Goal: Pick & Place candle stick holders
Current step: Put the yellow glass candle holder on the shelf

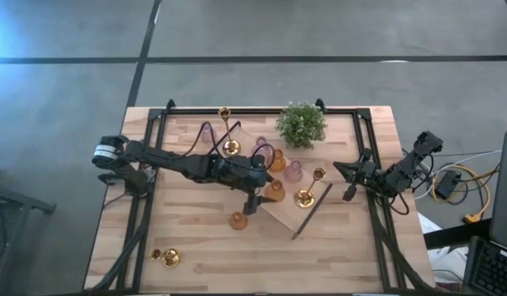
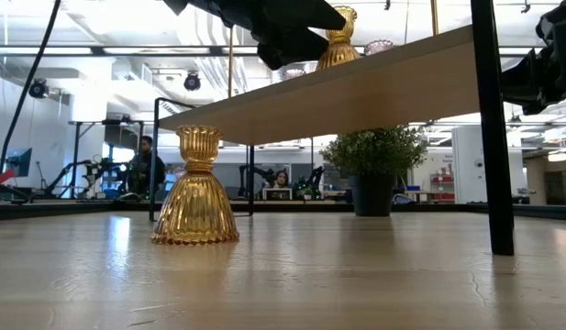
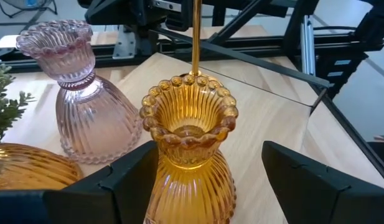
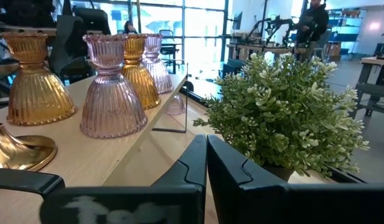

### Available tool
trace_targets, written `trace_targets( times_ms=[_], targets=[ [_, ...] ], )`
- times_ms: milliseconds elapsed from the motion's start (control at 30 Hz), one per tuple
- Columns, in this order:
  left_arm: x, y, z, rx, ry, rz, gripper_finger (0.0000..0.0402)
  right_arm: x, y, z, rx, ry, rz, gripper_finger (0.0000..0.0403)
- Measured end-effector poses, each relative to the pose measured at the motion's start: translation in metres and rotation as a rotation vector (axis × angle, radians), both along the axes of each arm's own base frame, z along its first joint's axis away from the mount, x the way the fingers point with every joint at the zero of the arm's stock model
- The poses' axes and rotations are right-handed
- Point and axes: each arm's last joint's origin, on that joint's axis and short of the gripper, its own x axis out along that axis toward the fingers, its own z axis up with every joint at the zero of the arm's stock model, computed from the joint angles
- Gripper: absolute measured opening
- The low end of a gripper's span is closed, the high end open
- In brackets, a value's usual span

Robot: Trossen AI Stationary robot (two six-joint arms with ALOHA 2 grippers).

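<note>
**Left hand straddles an amber holder on the tray**

From above, my left hand (image 1: pixel 253 200) sits over the near edge of the long wooden tray (image 1: pixel 279 212), which lies slantwise on the bench (image 1: pixel 204 255). Several candle stick holders cluster on the tray beside the potted plant (image 1: pixel 301 124): pink ones, amber ones, and a gold one (image 1: pixel 304 197). One amber holder (image 1: pixel 238 220) stands on the bench just off the tray, and a gold holder (image 1: pixel 167 257) lies well apart from the tray near the bench's front corner. My right hand (image 1: pixel 349 181) waits past the tray's far end.

From bench level, that loose amber holder (image 2: pixel 195 190) stands upright, bell down and cup up, long axis vertical. The tray (image 2: pixel 356 92) passes above it in this view, with the plant (image 2: pixel 379 165) behind.

Through my left wrist, my fingers (image 3: pixel 126 180) are spread on either side of an amber holder (image 3: pixel 188 155), not yet touching it. It stands upright, cup opening upward, with a pink holder (image 3: pixel 86 93) just beside it. I judge the straddle lets me close on the narrow neck.

Through my right wrist, my fingers (image 4: pixel 192 165) are pressed together, empty, pointing past the plant (image 4: pixel 285 106) at upright holders (image 4: pixel 111 93) lined along the tray.
</note>
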Motion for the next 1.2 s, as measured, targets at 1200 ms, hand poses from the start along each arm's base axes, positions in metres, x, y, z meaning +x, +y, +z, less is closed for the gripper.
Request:
trace_targets(
  times_ms=[1200],
  targets=[
    [0.0062, -0.0033, -0.0064, -0.046, -0.012, -0.121, 0.0289, 0.0, 0.0, 0.0, 0.0, 0.0, 0.0, 0.0008]
  ],
)
